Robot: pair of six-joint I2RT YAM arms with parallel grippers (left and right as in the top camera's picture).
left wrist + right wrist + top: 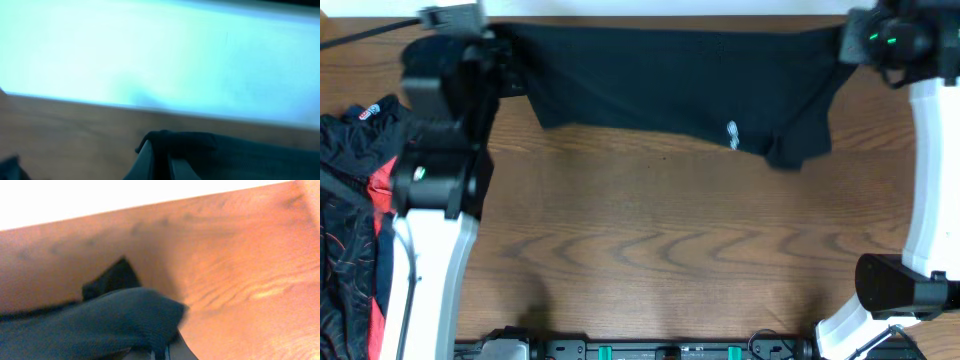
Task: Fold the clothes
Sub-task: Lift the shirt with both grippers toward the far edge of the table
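Note:
A plain black garment with a small white logo is stretched across the far edge of the table, its lower hem draping toward me. My left gripper is shut on its left end; in the left wrist view the fingers pinch a fold of black cloth. My right gripper is shut on its right end; in the right wrist view black fabric bunches over the fingers.
A pile of other clothes, black-patterned, red and navy, lies at the left edge beside the left arm. The wooden table spreads in front of the black garment. The right arm's base stands at the front right.

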